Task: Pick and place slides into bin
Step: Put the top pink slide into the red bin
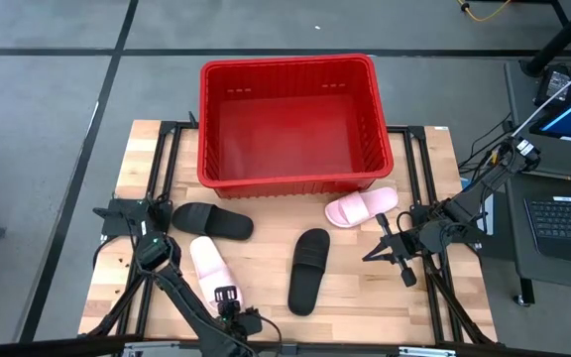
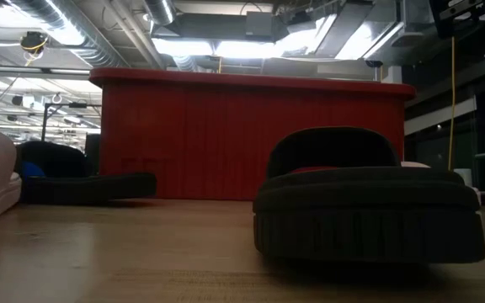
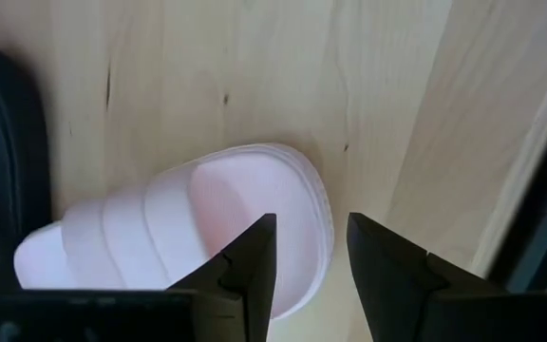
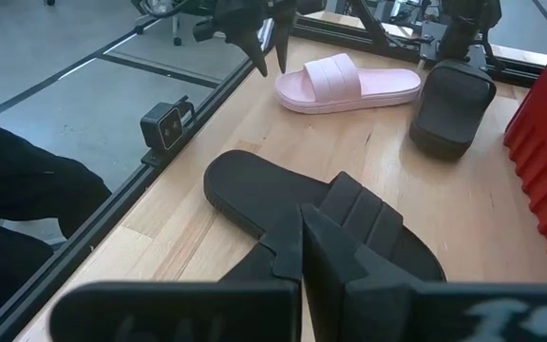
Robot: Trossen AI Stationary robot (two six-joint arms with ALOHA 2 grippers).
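apparently left tool (image 3: pixel 311 249) hovers open over pink slide (image 3: pixel 198 223), perhaps untouched.

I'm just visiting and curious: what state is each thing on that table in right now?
Large red plastic basket: upright, empty.
Pale pink slide near the left arm: flat on the table, under the left gripper.
Pale pink slide by the basket: on the table.
Two black slides: on the table.
Left gripper: open, holding nothing.
Right gripper: shut, empty.
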